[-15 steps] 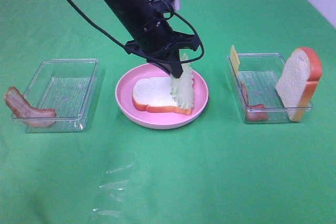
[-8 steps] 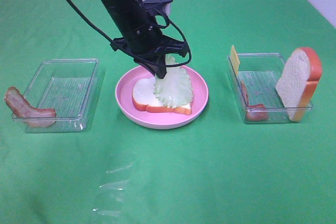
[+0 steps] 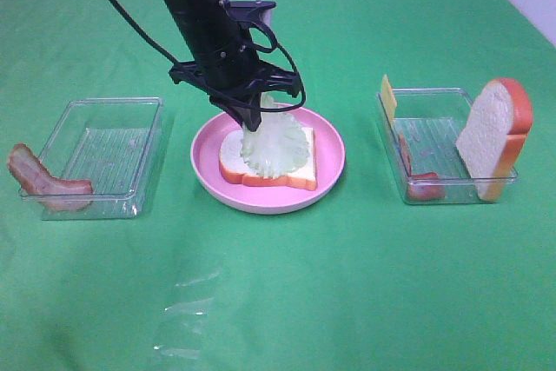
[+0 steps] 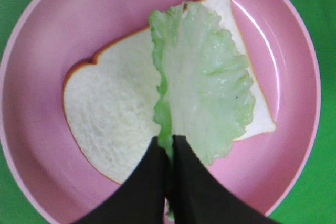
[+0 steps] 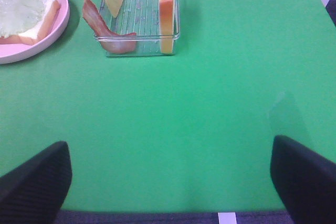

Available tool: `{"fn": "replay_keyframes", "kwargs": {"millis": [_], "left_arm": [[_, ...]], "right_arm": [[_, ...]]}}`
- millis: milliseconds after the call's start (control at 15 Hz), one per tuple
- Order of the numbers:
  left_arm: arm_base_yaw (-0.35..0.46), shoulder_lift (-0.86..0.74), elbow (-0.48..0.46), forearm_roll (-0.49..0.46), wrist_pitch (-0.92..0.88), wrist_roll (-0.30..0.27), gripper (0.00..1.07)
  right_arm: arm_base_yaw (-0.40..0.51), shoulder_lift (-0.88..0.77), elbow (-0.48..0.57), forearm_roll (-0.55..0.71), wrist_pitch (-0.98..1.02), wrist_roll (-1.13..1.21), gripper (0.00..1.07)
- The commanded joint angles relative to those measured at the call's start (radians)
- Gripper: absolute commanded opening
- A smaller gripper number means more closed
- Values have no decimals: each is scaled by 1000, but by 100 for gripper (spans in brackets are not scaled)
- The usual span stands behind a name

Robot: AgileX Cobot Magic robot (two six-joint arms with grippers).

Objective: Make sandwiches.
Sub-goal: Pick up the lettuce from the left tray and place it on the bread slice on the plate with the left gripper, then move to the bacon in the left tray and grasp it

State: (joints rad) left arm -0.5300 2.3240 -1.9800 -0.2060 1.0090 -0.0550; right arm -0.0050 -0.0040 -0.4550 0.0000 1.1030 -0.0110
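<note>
The left fingers (image 4: pixel 149 179) are pressed together on one edge of the lettuce leaf (image 4: pixel 205 77), which is pinched just above the bread slice (image 4: pixel 110 124) on the pink plate (image 4: pixel 47 40). The right fingers (image 5: pixel 37 182) are spread wide with nothing between them, near the front edge of the green surface (image 5: pixel 173 129).

The leaf is laid over only one half of the slice, and its frill reaches past the crust. If it is let go as it lies, an off-centre layer is likely, and later layers could be tipped by it. The thin leaf may also cling to the fingers and be dragged off as they are raised. A lower push could shove the slice across the plate.

The sandwich is so far seen as one flat white slice with an orange-brown crust under a pale green, crinkled leaf, near the middle of the surface. A second bread slice (image 3: pixel 493 136), a cheese slice (image 3: pixel 387 97) and a bacon strip (image 3: pixel 423 184) are propped in the right tray (image 3: pixel 434 93). Another bacon strip (image 3: pixel 43 182) is seen at the outer corner of the left tray (image 3: pixel 113 103).
</note>
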Motion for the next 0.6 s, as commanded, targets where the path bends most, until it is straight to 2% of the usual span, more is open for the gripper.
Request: {"fn": "replay_keyframes", "kwargs": {"millis": [67,133,200,267,333,400,600], "left_arm": [[-4,-2,-2,7,6,-9,0],[-4,-2,-2,7,7,-9,2],[-4,-2,-2,13,7,-9,22],[-4,-2,-2,26,8,-18,44],[-4,-7,-2,47,14,-40,75],[-4,-19,-2,68,24,-41,99],[-4,-70,-4,94,76,-43,102]], "right_arm": [[-5,-9,4,0,-6,-7,99],[-5,-9,4,0,-6,-7,99],[-5,-9,4,0,-6,-7,99],[-5,-9,4,0,-6,-7,99],[-5,-9,4,0,-6,-7,99],[-5,-9,4,0,-6,-7,99],[-5,-9,4,0,-6,-7,99]]}}
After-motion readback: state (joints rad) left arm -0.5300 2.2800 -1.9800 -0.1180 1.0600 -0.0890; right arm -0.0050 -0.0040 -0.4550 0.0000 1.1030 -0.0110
